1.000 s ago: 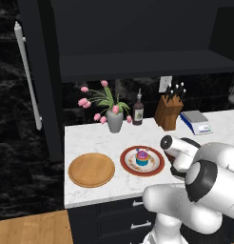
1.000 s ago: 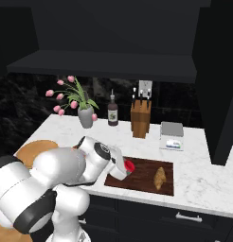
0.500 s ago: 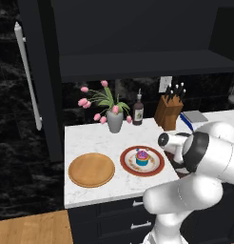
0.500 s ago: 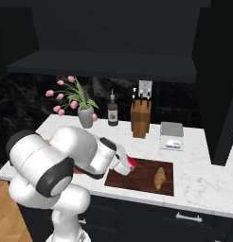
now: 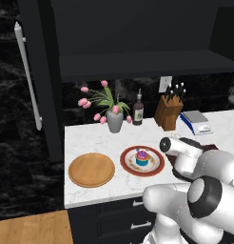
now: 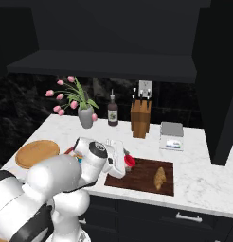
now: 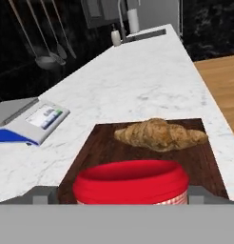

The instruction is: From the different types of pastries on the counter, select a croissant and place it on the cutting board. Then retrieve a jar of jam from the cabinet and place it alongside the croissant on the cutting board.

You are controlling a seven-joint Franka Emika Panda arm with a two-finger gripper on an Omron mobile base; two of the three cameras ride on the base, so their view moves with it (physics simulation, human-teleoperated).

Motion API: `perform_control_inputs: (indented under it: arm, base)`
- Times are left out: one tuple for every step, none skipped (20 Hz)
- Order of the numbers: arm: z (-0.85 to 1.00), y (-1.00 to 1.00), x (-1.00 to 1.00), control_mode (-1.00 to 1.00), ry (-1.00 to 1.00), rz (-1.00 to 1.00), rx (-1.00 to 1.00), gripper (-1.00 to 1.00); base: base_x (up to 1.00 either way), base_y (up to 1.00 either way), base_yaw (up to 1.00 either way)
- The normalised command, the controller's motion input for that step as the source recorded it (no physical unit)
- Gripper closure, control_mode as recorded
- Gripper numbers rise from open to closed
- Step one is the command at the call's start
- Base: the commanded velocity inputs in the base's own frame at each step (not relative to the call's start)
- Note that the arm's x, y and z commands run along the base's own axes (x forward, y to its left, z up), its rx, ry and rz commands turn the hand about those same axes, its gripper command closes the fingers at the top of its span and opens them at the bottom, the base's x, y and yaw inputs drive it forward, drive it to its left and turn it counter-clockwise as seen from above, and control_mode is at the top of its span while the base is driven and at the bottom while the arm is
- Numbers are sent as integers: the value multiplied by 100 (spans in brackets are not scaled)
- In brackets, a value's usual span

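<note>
A white marble table with grey veining runs beneath a matte black cabinet in a dark-walled kitchen, with wooden floor showing at the lower left of the left base view. Along the back stand a grey vase of pink tulips, a dark bottle, a wooden knife block and a small kitchen scale. Toward the left end lie a round light-tan wooden disc and a red-rimmed plate carrying a cupcake in a blue wrapper with pink frosting.

The dark reddish-brown cutting board sits near the table's front edge. On it rests the golden-brown croissant (toward the board's right half in the right base view), and the red jar of jam is at the board's left end, apart from the pastry.

The arm reaches low over the board, its pincer at the jar. In the hand view the two grey finger tips stand on either side of the jar's lid, spread about as wide as the jar; whether they press its sides or stand just clear of it cannot be told from these pictures. Hanging ladles and a distant sink show beyond the board in the hand view.
</note>
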Motion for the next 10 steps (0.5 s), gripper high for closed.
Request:
perform_control_inputs:
  arm:
    - [0, 15, -24, -100, -30, 0, 0, -100]
    - [0, 20, -14, -100, -28, 2, 0, -100]
    - [0, 24, -8, -100, -28, 4, 0, -100]
    - [0, 34, 0, -100, -28, 7, 3, -100]
    - [0, 39, 0, -100, -28, 8, 2, -100]
    - [0, 34, 0, -100, -28, 8, 1, -100]
    - [0, 32, 0, -100, -26, 7, 1, -100]
    - [-3, 31, 0, -100, -21, 10, 0, -100]
    - [-1, 20, 5, -100, -8, 10, 0, -100]
    - [0, 0, 34, -100, 0, 10, 0, -100]
  base:
    - [0, 0, 0]
    - [0, 0, 0]
    - [0, 0, 0]
    - [0, 0, 0]
    - [0, 0, 0]
    - [0, 0, 0]
    - [0, 0, 0]
    - [0, 0, 0]
    - [0, 0, 0]
    - [0, 0, 0]
